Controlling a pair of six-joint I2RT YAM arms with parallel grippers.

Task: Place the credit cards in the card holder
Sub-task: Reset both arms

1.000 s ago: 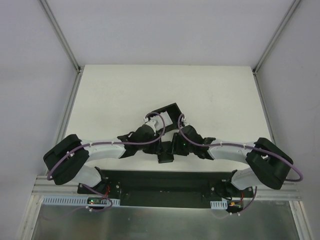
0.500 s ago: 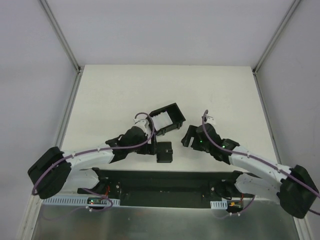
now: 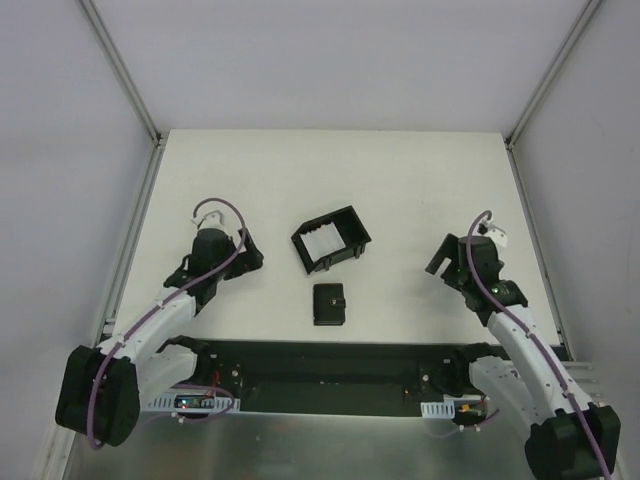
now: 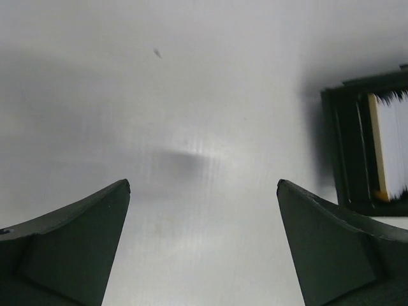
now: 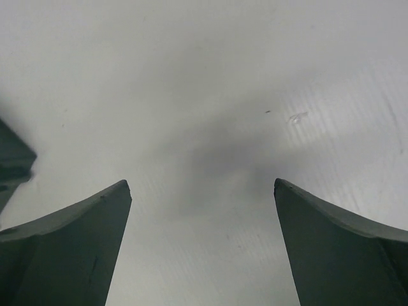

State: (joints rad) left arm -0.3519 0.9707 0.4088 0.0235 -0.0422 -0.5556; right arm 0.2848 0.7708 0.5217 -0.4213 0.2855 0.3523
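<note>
The card holder (image 3: 331, 303) lies folded shut on the white table, near the front middle. Behind it stands a black walled tray (image 3: 349, 222) with pale credit cards (image 3: 322, 241) inside. In the left wrist view the tray (image 4: 347, 150) and the cards (image 4: 392, 146) show at the right edge. My left gripper (image 3: 248, 257) is out to the left of both, open and empty (image 4: 204, 185). My right gripper (image 3: 441, 257) hangs off to the right, also open with nothing between its fingers (image 5: 201, 183). Neither gripper touches anything.
A black base plate (image 3: 330, 375) runs along the table's near edge between the arm bases. Metal rails border the table left (image 3: 135, 235) and right (image 3: 530, 235). A dark corner (image 5: 11, 167) shows at the left edge of the right wrist view.
Both arms have swung outward from the card holder, left arm leftward and right arm rightward, and their jaws have opened. The card holder stays folded on the table.
</note>
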